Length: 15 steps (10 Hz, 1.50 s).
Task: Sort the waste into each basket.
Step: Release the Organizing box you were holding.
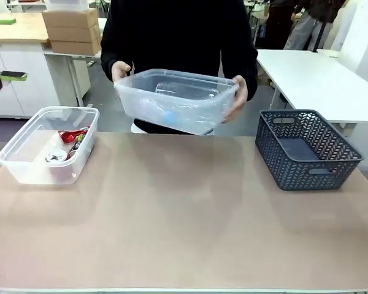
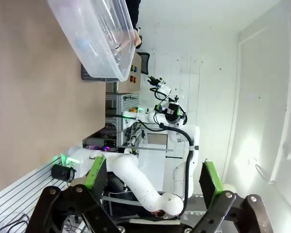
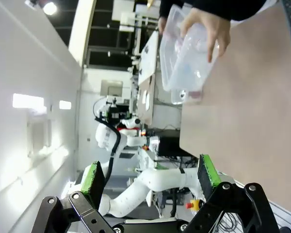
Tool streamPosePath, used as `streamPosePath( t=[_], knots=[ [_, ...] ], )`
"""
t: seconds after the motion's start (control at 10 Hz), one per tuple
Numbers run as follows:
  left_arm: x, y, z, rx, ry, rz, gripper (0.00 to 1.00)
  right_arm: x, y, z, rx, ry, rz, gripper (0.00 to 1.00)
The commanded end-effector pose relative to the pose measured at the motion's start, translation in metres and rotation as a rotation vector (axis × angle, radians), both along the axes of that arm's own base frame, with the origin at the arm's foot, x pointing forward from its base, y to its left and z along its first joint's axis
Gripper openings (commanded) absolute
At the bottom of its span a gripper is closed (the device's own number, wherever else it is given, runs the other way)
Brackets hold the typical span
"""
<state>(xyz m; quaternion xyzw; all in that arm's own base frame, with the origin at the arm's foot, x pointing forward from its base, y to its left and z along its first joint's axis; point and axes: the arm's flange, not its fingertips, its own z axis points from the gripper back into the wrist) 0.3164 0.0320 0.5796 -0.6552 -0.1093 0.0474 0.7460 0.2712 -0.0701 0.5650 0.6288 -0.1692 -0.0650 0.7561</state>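
While the person at the far side holds one clear tub (image 1: 175, 101) lifted off the table (image 1: 184, 220) with a hand (image 1: 120, 70) on one short end and the other hand (image 1: 238, 98) on the opposite end, the second clear tub (image 1: 49, 144) rests on the table's left part, near the left edge. The lifted tub holds clear plastic that is hard to make out through its walls; a small blue spot (image 1: 168, 116), perhaps a cap, shows low inside. The resting tub holds red and black cans (image 1: 73, 136), with a silvery can end (image 1: 56, 157) facing up at its near side. A dark grey lattice basket (image 1: 306, 149) stands on the right part of the table, close to the right edge, and its floor looks bare. Between the resting tub and the lattice basket the tan tabletop is open, as is the whole near half down to the front edge. In the left wrist view the left gripper (image 2: 153, 182) has its green-padded fingers spread wide apart, nothing between them, off the table's side. In the right wrist view the right gripper (image 3: 148, 177) likewise has its fingers wide apart and unloaded, beside the table's edge.
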Motion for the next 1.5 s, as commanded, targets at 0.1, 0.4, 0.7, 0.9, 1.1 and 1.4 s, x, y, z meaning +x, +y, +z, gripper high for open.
streamPosePath(
  t=[0.1,0.4,0.7,0.9,1.1,1.4],
  knots=[
    [0.0016,-0.0035,0.0115,-0.016,-0.006,-0.008,1.00,-0.0001,0.0036,0.0071,0.014,-0.038,0.022,1.00],
    [0.0016,-0.0035,0.0115,-0.016,-0.006,-0.008,1.00,-0.0001,0.0036,0.0071,0.014,-0.038,0.022,1.00],
    [0.0016,-0.0035,0.0115,-0.016,-0.006,-0.008,1.00,-0.0001,0.0036,0.0071,0.014,-0.038,0.022,1.00],
    [0.0016,-0.0035,0.0115,-0.016,-0.006,-0.008,1.00,-0.0001,0.0036,0.0071,0.014,-0.038,0.022,1.00],
    [0.0016,-0.0035,0.0115,-0.016,-0.006,-0.008,1.00,-0.0001,0.0036,0.0071,0.014,-0.038,0.022,1.00],
    [0.0016,-0.0035,0.0115,-0.016,-0.006,-0.008,1.00,-0.0001,0.0036,0.0071,0.014,-0.038,0.022,1.00]
  ],
)
